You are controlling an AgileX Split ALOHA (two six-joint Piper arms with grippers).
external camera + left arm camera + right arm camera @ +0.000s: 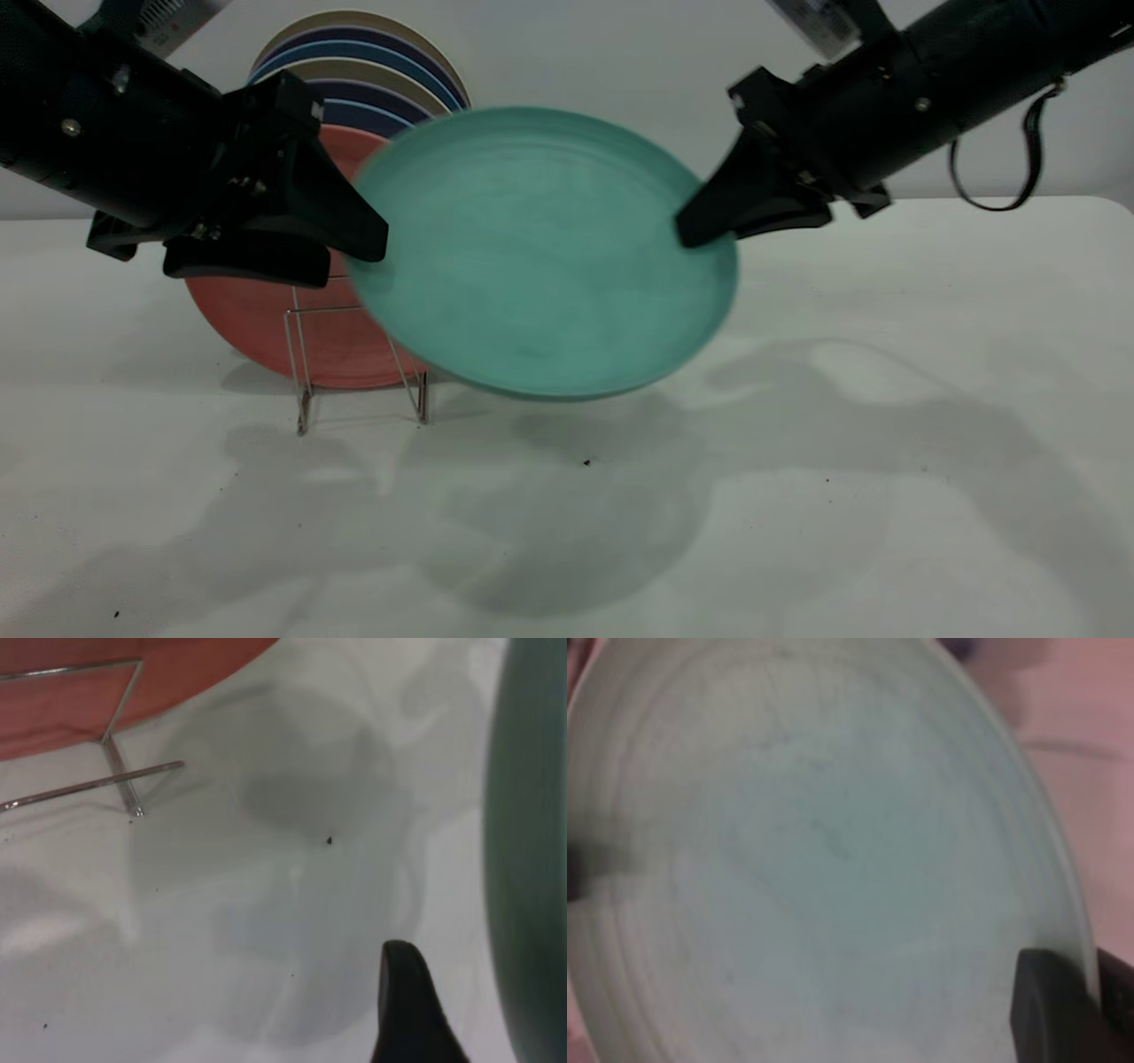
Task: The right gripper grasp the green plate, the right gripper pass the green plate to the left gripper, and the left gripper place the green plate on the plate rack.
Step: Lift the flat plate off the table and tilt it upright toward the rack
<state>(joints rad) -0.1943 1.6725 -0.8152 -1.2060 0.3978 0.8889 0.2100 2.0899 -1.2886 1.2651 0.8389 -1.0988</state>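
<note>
Two grippers meet at the green plate (540, 257), held in the air just beside the plate rack (359, 372). Right gripper (709, 229) pinches its rim; left gripper (354, 252) gapes open at the far rim. Handover and racking remain.

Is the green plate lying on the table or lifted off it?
Lifted: the green plate hangs tilted above its shadow, rim gripped by the right end effector.

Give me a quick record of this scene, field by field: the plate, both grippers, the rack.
green plate: off the table, tilted, between the arms
right gripper: shut on the plate's right rim
left gripper: open, at the plate's left rim
plate rack: on the table at left, holding a salmon-pink plate and more plates behind
handover: not complete
</note>
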